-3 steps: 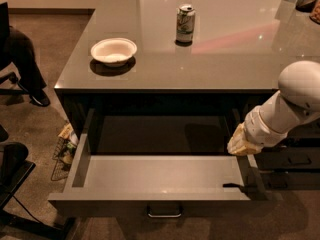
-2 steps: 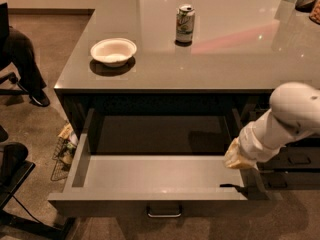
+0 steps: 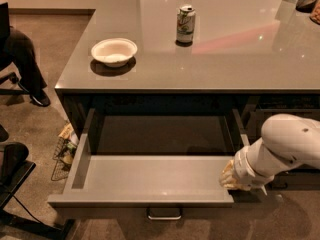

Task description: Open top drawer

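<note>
Since a second ago the arm (image 3: 285,146) has dropped toward the front, bringing the gripper (image 3: 234,176) down from the back of the opening to the right front corner of the top drawer (image 3: 150,179), which has stayed pulled far out from under the tabletop (image 3: 225,59). From the one camera view, the gripper sits against the drawer's right edge just behind the front panel, and whether it is spread or closed cannot be told. A handle (image 3: 164,214) shows at the front panel's centre, while a bowl (image 3: 114,51) and a can (image 3: 185,24) stand well apart on the tabletop.
</note>
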Robot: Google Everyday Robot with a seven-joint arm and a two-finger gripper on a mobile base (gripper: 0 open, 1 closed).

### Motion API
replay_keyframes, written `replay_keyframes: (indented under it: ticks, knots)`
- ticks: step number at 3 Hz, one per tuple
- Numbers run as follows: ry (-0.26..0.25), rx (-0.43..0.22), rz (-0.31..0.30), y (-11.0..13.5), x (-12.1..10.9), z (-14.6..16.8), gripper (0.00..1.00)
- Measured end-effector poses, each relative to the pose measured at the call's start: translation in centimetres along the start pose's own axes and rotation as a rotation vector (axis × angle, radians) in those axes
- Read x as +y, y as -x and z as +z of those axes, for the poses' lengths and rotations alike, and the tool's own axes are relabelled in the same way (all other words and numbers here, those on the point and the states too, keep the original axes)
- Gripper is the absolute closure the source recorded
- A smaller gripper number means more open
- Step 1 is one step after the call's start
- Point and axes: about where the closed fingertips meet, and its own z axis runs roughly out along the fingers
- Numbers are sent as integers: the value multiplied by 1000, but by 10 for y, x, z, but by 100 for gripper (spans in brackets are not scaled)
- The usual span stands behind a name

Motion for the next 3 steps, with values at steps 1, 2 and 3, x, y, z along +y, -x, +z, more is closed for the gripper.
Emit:
replay_keyframes:
  ticks: [1, 2, 3]
  knots:
    - [-4, 5, 4, 0, 8, 0, 100]
    - [-4, 6, 3, 1, 8, 0, 87]
    - [-4, 7, 1, 1, 9, 0, 64]
